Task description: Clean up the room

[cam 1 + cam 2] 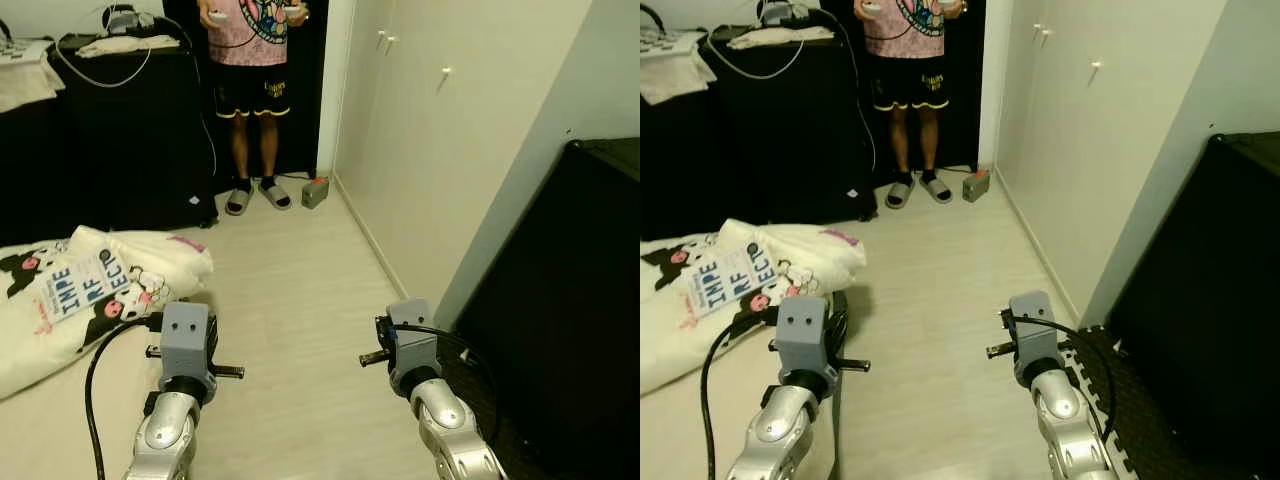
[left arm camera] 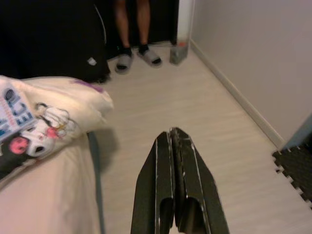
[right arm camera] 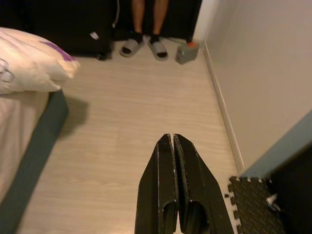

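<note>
A pale wood-look floor (image 1: 300,300) runs down the middle of the room, and everything else sits around it. Along one side of the floor stands a cream wall of closed cupboard doors (image 1: 440,130); nearer the robot on that same side is a large black cabinet (image 1: 570,310) with dark foam mat tiles (image 3: 253,204) at its foot. On the opposite side of the floor lies a bed (image 2: 44,195) with a cream quilt (image 1: 90,280) printed with cartoon figures and lettering, bunched at the edge beside the floor. At the far end of the floor dark suitcases carry cables and cloth, and a person (image 1: 255,90) in slippers stands there, cut off above the chest. A small grey box (image 1: 315,192) rests on the floor just beside the person's feet.

Over the floor, the left gripper (image 2: 174,141) and the right gripper (image 3: 171,141) both have their fingers pressed together, holding nothing.

What lies on the suitcases includes looped cables, pale cloth and a small device.
</note>
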### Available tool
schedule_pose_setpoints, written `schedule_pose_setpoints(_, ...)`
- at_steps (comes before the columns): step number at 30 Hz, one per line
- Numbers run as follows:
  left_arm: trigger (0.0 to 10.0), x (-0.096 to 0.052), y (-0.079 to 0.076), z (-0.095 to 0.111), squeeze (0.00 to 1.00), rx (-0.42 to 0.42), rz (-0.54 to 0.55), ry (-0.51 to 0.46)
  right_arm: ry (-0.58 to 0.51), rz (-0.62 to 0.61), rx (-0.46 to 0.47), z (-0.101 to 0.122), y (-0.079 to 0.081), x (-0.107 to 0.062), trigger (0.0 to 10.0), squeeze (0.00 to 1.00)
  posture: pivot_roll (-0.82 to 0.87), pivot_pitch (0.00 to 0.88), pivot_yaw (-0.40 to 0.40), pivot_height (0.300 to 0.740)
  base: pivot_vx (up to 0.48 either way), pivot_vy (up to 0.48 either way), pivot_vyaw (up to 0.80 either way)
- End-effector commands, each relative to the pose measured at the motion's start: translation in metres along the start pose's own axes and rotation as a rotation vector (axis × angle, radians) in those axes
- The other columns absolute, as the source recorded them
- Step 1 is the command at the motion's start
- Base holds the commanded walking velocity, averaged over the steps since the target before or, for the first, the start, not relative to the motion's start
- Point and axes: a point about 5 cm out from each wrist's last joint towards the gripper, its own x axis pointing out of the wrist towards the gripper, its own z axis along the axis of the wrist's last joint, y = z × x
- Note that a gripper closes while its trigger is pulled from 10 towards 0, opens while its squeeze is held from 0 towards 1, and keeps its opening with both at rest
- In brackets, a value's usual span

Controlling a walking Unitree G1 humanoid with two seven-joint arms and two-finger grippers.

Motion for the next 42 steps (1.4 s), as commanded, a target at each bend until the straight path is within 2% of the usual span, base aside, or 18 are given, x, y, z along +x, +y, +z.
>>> schedule_pose_setpoints(1,10.0,-0.001,0.000,-0.002,0.00,0.011,-0.002,0.015,0.001,0.003,-0.007,0.000,0.001,0.000,10.0,0.00,-0.06,0.073,-0.047,0.740,0.337,0.000,0.00)
schedule_pose_setpoints(9,10.0,-0.002,0.002,-0.003,0.00,0.011,-0.001,0.017,-0.008,0.039,-0.024,0.001,0.006,0.000,10.0,0.00,-0.06,0.074,-0.048,0.740,0.337,0.000,0.00)
schedule_pose_setpoints(15,10.0,-0.001,0.000,-0.002,0.00,0.010,-0.003,0.016,-0.014,0.078,-0.032,0.002,0.011,0.000,10.0,0.00,-0.06,0.073,-0.047,0.740,0.339,0.000,0.80)
schedule_pose_setpoints(23,10.0,-0.002,0.000,-0.003,0.00,0.010,-0.004,0.019,-0.013,0.079,-0.030,0.001,0.011,-0.002,10.0,0.00,-0.06,0.077,-0.047,0.740,0.337,0.000,0.79)
schedule_pose_setpoints(27,10.0,-0.003,0.001,-0.003,0.00,0.010,-0.004,0.021,0.000,0.068,0.012,-0.001,0.010,-0.002,10.0,0.00,-0.06,0.079,-0.047,0.740,0.335,0.000,0.00)
schedule_pose_setpoints(34,10.0,-0.004,0.001,-0.004,0.00,0.004,-0.001,0.022,0.004,0.076,0.007,-0.001,0.011,-0.002,10.0,0.00,-0.06,0.082,-0.048,0.740,0.315,0.000,0.00)
schedule_pose_setpoints(42,10.0,-0.005,0.001,-0.005,0.00,-0.005,-0.010,0.025,0.010,0.077,0.010,-0.002,0.011,-0.003,10.0,0.00,-0.06,0.084,-0.042,0.740,0.000,0.000,0.00)
